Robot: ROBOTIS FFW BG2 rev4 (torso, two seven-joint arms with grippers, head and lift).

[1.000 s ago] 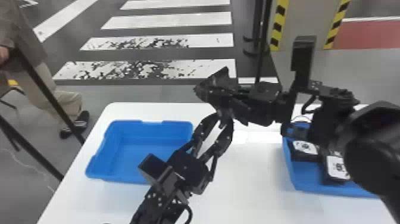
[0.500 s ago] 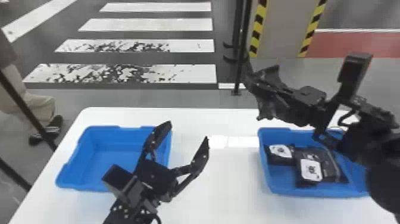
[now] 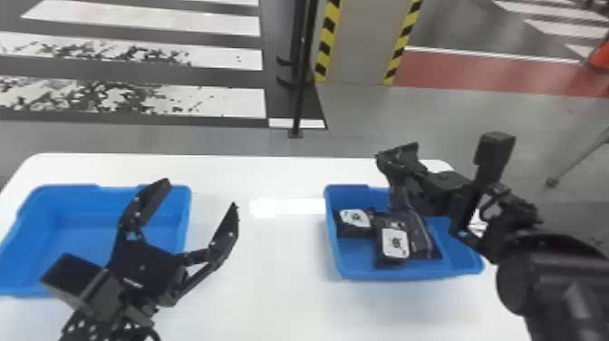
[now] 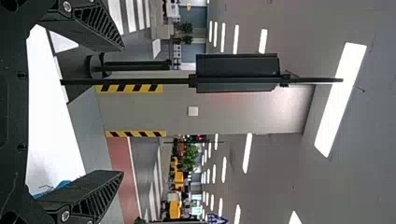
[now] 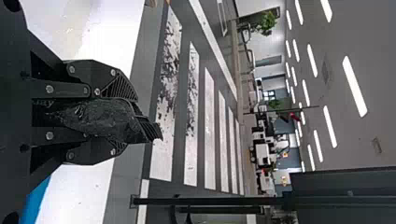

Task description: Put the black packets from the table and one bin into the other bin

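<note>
Right gripper: the hand (image 3: 398,161) is clenched on a black packet, its fingers closed on both sides of it in the right wrist view.
Held packet: crumpled dark plastic (image 5: 100,119), gripped between the fingers; in the head view it appears across the far rim of the right bin, though its height above it I cannot tell.
Left gripper: released (image 3: 199,195), fingers spread wide and pointing forward, by the inner side of the left bin.
Right bin: blue (image 3: 358,263), with more black packets lying inside.
Packets in the bin: one with a white label (image 3: 355,218) by the inner wall, another white-labelled one (image 3: 395,245) just beside it, and dark plastic (image 3: 423,245) next to that.
Left bin: blue (image 3: 90,236), on the white table (image 3: 281,281), well apart from the right bin.
</note>
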